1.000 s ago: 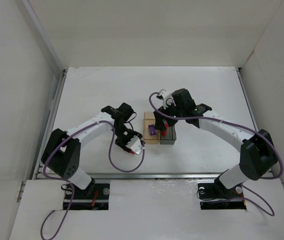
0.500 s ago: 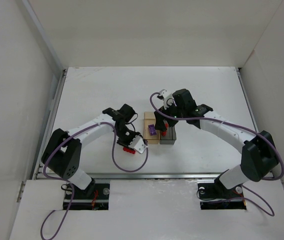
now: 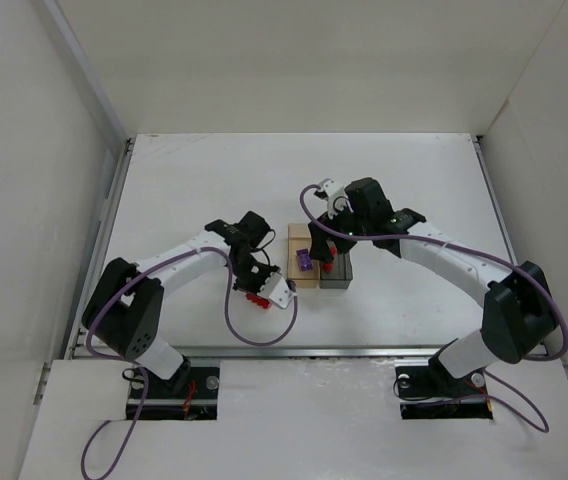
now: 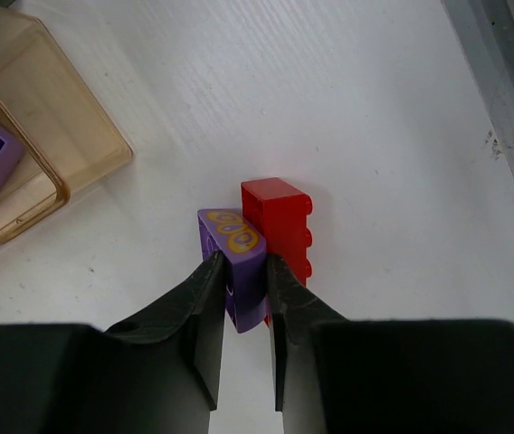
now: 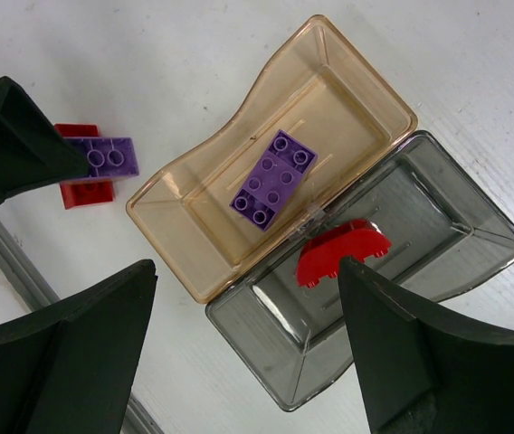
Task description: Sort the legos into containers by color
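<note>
My left gripper [image 4: 243, 263] is shut on a purple lego [image 4: 237, 246] with a yellow print that rests on the white table. A red lego [image 4: 285, 228] lies against its right side. In the right wrist view the same pair shows as the purple lego [image 5: 108, 155] and the red lego [image 5: 85, 192], left of the containers. The tan container [image 5: 366, 83] holds one purple lego [image 5: 273, 179]. The dark grey container [image 5: 461, 231] holds a red arched lego [image 5: 343, 249]. My right gripper [image 5: 248, 271] hangs open above both containers with nothing between its fingers.
From above, the tan container [image 3: 295, 233] and grey container [image 3: 340, 279] stand side by side mid-table, with my left gripper [image 3: 257, 292] just to their left and my right gripper [image 3: 326, 255] over them. White walls enclose the table; a metal rail [image 4: 510, 108] runs along its near edge.
The left jaws have closed onto the purple lego, and that arm shifted slightly. The right arm has not moved.
</note>
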